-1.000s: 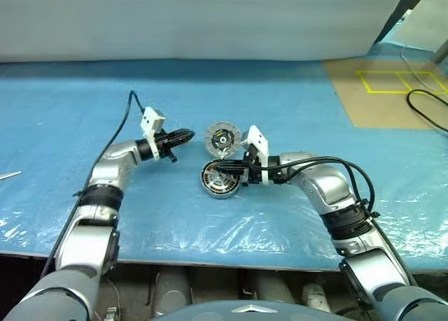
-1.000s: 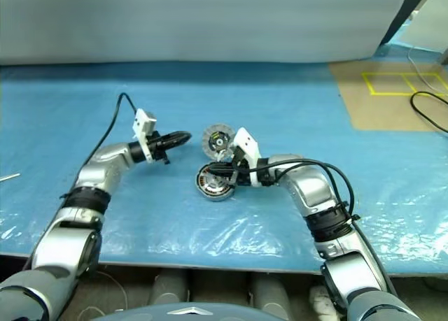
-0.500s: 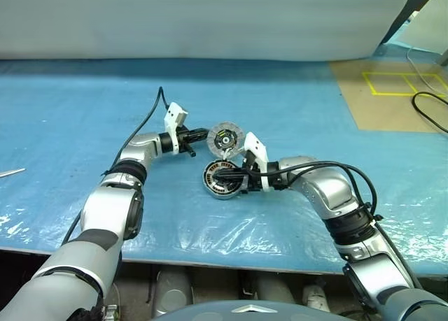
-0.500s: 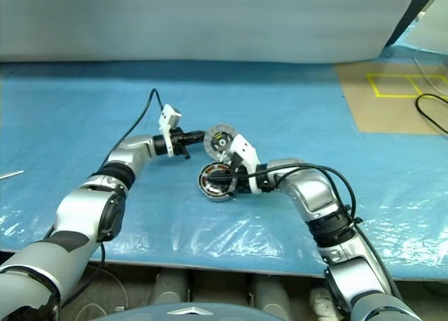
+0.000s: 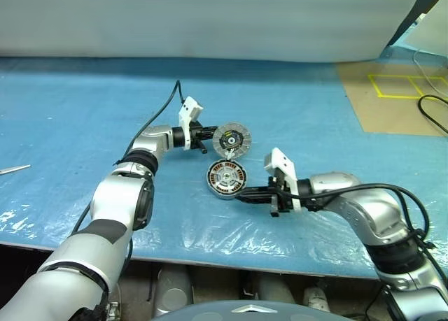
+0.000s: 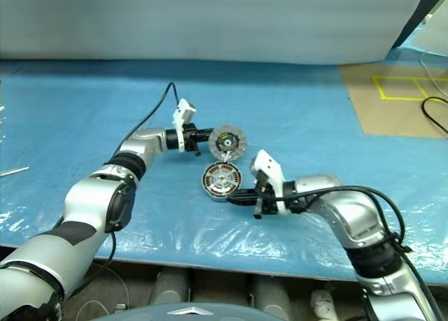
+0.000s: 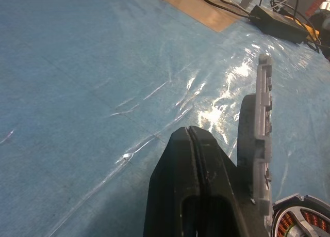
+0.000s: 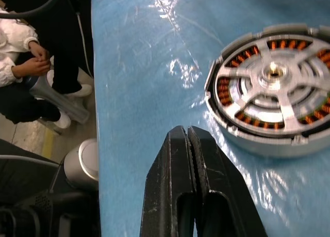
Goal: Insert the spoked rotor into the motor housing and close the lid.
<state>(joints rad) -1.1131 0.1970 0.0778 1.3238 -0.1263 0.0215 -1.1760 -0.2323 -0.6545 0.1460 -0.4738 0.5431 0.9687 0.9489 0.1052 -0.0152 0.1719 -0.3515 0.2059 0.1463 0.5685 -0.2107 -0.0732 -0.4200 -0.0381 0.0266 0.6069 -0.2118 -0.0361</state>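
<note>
The motor housing (image 5: 226, 179) lies flat on the blue sheet, copper windings showing. The spoked rotor (image 8: 271, 74) sits inside it, silver spokes up. The lid (image 5: 232, 139) stands open on its hinge behind the housing, its ribbed face with the black-and-yellow centre toward me. My left gripper (image 5: 211, 133) is shut, its tip at the lid's left edge; the left wrist view shows the lid (image 7: 260, 133) edge-on beside the fingers. My right gripper (image 5: 242, 194) is shut and empty, held above the sheet just off the housing's near right side.
A brown board with yellow tape (image 5: 392, 90) and a black cable (image 5: 434, 111) lie at the back right. A thin metal piece (image 5: 14, 170) rests at the far left. The right wrist view shows a seated person (image 8: 23, 66) past the table's edge.
My left gripper has swung right, up to the lid's edge. My right gripper has drawn back off the housing toward the near right. The left has closed from slightly open; the right has stayed shut.
</note>
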